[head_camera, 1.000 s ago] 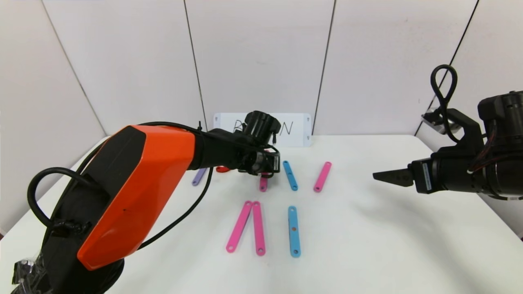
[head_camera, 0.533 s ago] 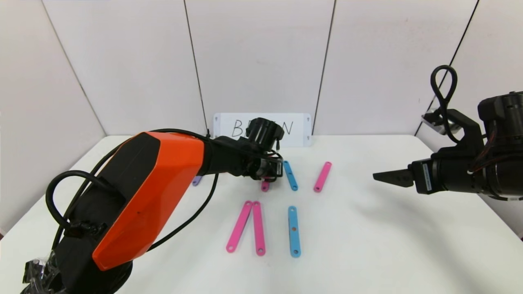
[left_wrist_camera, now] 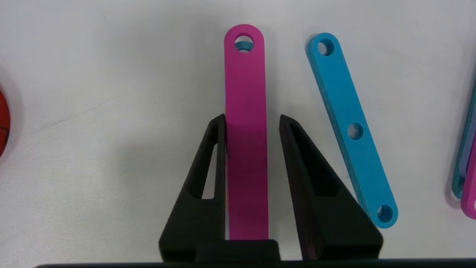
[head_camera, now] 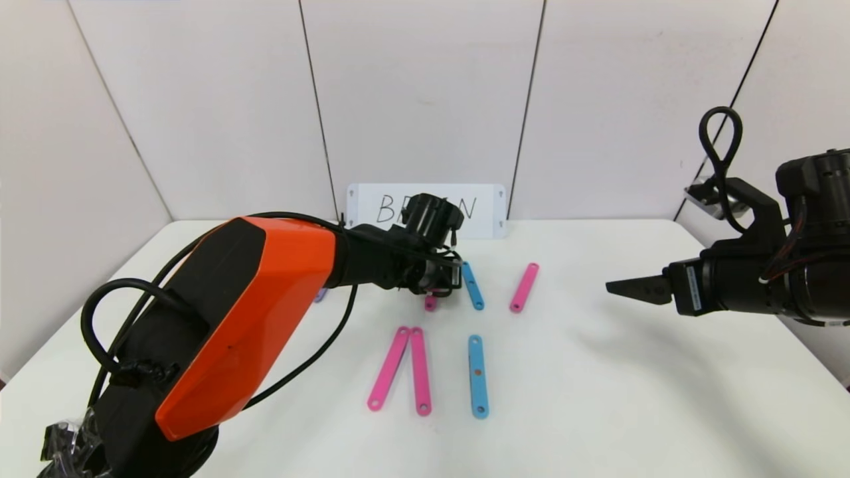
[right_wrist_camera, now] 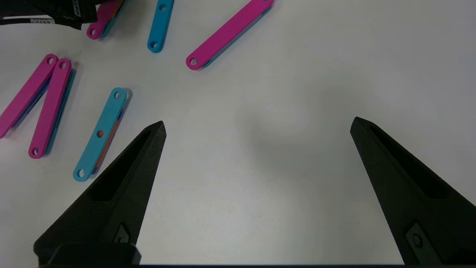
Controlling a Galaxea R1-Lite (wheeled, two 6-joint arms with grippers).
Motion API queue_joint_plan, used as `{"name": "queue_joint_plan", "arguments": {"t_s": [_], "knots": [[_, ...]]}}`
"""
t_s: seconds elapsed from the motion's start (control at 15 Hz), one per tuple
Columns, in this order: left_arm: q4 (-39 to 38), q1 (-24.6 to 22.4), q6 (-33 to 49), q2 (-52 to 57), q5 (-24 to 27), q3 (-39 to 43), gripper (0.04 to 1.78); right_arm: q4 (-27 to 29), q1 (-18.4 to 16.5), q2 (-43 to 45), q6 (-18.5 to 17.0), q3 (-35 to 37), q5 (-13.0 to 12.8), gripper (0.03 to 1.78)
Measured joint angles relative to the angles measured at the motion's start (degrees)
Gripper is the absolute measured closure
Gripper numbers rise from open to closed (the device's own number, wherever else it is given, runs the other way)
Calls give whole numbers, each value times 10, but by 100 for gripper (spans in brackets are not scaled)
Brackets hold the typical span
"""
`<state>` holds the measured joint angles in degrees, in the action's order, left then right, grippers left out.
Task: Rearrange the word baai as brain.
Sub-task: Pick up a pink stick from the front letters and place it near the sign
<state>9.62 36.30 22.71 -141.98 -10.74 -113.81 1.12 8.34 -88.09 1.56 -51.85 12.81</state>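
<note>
My left end effector (left_wrist_camera: pixel 251 120) is stretched forward and low over the white worktop (head_camera: pixel 597 385), its two black wedge fingers (left_wrist_camera: pixel 208 175) straddling a pink bar (left_wrist_camera: pixel 245 111). One finger lies against the bar's edge and the other shows a slim gap, so the jaws stand slightly parted. The bar is flat matte plastic with rounded ends and a hole at its tip. A blue bar (left_wrist_camera: pixel 351 130) lies just beside it, angled, with three holes. Since a second ago my left arm has barely moved and the grip has loosened. My right end effector (right_wrist_camera: pixel 256 126) hovers wide open, well apart.
</note>
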Motion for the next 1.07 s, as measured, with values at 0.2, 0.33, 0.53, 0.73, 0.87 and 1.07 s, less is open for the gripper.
{"name": "queue_joint_plan", "arguments": {"t_s": [0.2, 0.33, 0.53, 0.73, 0.87, 1.07], "knots": [[-3, 0, 0, -1, 0, 0, 69, 0, 0, 0, 0, 0, 0, 7], [-4, 0, 0, -2, 0, 0, 39, 0, 0, 0, 0, 0, 0, 7], [-5, 1, 2, -1, 2, 0, 13, 0, -1, 0, 0, 0, 0, 7], [-3, 2, 4, 1, 3, 0, 9, 0, -1, 0, 0, 0, 0, 7], [-1, 2, 9, 6, 1, 0, 9, 0, -1, 0, 0, 0, 1, 7], [10, -3, 5, 26, -3, 4, 9, 0, -1, 1, -2, 1, 2, 7]]}}
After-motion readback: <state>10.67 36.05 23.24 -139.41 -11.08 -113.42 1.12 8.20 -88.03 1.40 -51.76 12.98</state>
